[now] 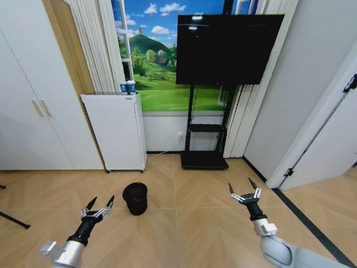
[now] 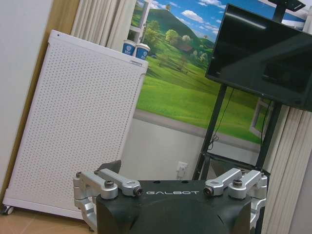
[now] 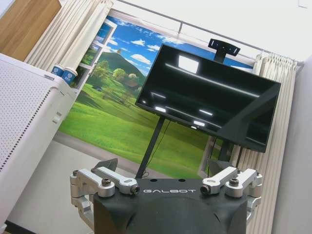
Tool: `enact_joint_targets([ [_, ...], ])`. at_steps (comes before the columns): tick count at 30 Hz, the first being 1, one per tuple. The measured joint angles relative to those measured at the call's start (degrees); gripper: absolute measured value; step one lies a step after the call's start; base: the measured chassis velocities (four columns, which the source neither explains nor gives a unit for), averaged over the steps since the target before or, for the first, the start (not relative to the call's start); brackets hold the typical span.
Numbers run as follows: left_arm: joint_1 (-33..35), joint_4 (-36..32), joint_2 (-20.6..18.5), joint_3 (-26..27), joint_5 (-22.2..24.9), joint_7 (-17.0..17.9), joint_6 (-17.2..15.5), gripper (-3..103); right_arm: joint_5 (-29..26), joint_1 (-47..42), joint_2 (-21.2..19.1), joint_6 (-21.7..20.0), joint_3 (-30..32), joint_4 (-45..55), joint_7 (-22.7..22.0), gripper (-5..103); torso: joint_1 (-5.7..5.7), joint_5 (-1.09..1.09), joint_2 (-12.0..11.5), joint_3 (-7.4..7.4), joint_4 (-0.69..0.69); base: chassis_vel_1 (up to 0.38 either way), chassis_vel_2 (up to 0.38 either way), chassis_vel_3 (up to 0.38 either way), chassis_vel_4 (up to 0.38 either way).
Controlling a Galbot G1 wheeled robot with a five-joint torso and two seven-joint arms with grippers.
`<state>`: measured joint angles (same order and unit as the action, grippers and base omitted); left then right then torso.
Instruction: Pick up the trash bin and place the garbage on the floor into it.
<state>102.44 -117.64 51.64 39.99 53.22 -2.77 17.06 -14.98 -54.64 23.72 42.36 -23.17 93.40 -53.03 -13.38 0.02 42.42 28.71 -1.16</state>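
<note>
The trash bin (image 1: 135,198), small, round and black, stands upright on the wooden floor a little left of centre. My left gripper (image 1: 102,200) hovers open just to the left of it, level with its rim and not touching it. On the right, my right gripper (image 1: 244,187) is held above bare floor, open and empty, well apart from the bin. The garbage is out of view.
Behind the bin a white perforated cabinet (image 1: 117,131) stands against the wall, with two paper cups (image 1: 127,86) on top. A TV (image 1: 228,47) stands on a black stand whose base (image 1: 203,161) rests on the floor. White wardrobe doors (image 1: 33,106) are at the left. A door (image 1: 329,139) is at the right.
</note>
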Motion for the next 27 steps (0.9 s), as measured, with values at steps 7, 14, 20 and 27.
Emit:
enact_joint_targets([
  [7, -0.1, 0.0, -0.1, -0.7, -0.3, 0.0, 0.0, 100, -2.3, -1.1, 0.3, 1.7, 1.2, 1.0, 2.2, 100, -0.01, -0.01, 0.0, -0.01, -0.01, -0.105, -0.001, 0.094, -0.013],
  [14, -0.4, 0.1, -0.2, -1.0, -0.4, 0.0, 0.1, 100, -1.2, -2.2, 0.6, 2.0, 2.7, 0.3, 2.3, 100, 0.01, -0.03, 0.0, -0.02, 0.01, -0.056, -0.041, 0.051, 0.029],
  [20, -0.8, 0.4, -0.4, -1.4, -0.4, 0.0, 0.1, 100, -0.2, -2.9, 1.4, 1.9, 3.5, -0.1, 1.6, 100, 0.01, -0.03, 0.0, -0.02, 0.00, -0.132, -0.145, 0.120, 0.143],
  [27, -1.5, 0.7, -0.6, -2.1, -0.2, 0.0, 0.2, 100, 2.1, -4.2, 2.6, 0.3, 5.5, 0.7, -1.0, 100, 0.01, -0.02, 0.0, -0.02, -0.02, -0.243, -0.237, 0.237, 0.235],
])
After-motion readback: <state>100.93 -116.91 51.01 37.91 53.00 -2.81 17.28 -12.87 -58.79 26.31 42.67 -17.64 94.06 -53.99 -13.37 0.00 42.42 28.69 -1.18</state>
